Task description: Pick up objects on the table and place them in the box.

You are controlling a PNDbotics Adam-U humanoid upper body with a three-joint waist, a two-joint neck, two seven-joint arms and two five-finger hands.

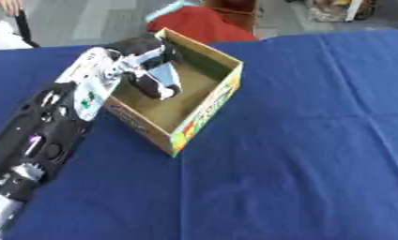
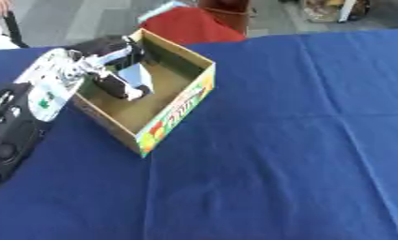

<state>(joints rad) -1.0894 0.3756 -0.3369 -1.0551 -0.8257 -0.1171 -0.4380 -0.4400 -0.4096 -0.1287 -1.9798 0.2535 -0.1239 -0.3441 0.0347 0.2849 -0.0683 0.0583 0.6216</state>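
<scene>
worktop cloth (image 1: 301,140): plain dark blue
box (image 1: 204,111): brown inside, green-yellow-red print outside
left hand (image 1: 153,75): black and silver
left forearm (image 1: 38,136): black, white panel, green mark

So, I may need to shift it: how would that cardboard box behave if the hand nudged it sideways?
The box looks like thin open-topped cardboard, so probably light and likely to slide on the blue tablecloth. Its low, wide shape suggests little tipping risk. With the left hand inside, a wall might flex.

Looking down from head height, both eyes, onto the left hand (image 1: 157,77) inside the box (image 1: 204,108). Nearly identical framing, right eye shifted slightly. Shared: blue table (image 2: 284,154) beyond the hand, floor behind.
</scene>
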